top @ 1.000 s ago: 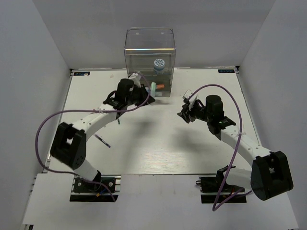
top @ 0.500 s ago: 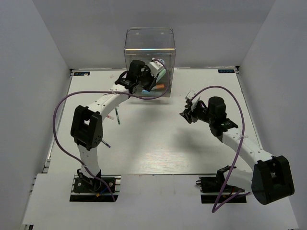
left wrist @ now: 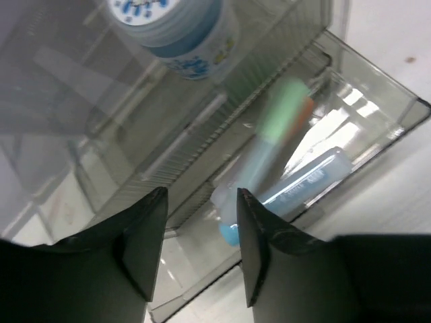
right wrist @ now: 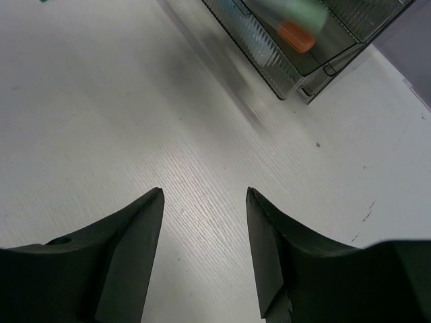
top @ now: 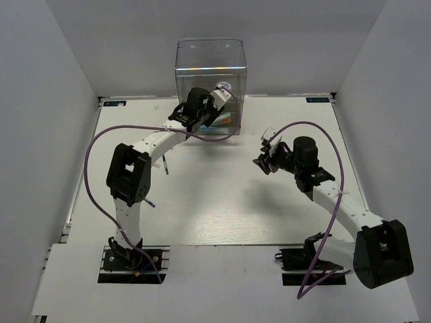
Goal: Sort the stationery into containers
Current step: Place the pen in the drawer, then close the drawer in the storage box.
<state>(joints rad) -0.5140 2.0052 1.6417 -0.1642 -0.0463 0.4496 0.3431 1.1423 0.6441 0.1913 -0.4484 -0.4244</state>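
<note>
Top external shows my left arm stretched to the far end of the table (top: 222, 202). The left gripper (top: 221, 108) is right at the front of the clear cabinet (top: 210, 57), which stands at the middle of the far edge. On the left wrist camera I see its fingers (left wrist: 143, 235) parted by a moderate gap with nothing between them. They hover over a pulled-out drawer (left wrist: 377, 101) low in the cabinet.

In that drawer lies the light-blue-ended tube (left wrist: 306, 180), its blue end toward the camera. Just beside it is a green-tipped item (left wrist: 283, 111), too blurred for me to name, with an orange bit showing next to the green tip. The blue-and-white patterned roll (left wrist: 168, 23) sits higher up, inside the cabinet above the drawers and apart from the tubes.

My right gripper (right wrist: 204, 192) is well apart from the cabinet, out over bare table on the right half. Its fingers stand wide and hold nothing. At the top of the right wrist view I can make out the open drawer's corner, with the orange-capped tube (right wrist: 296, 35) inside, next to the same green blur.

A thin pen (top: 165, 163) lies on the table just beside the left arm's forearm, outside the cabinet. I cannot tell its colours from the overhead camera.
</note>
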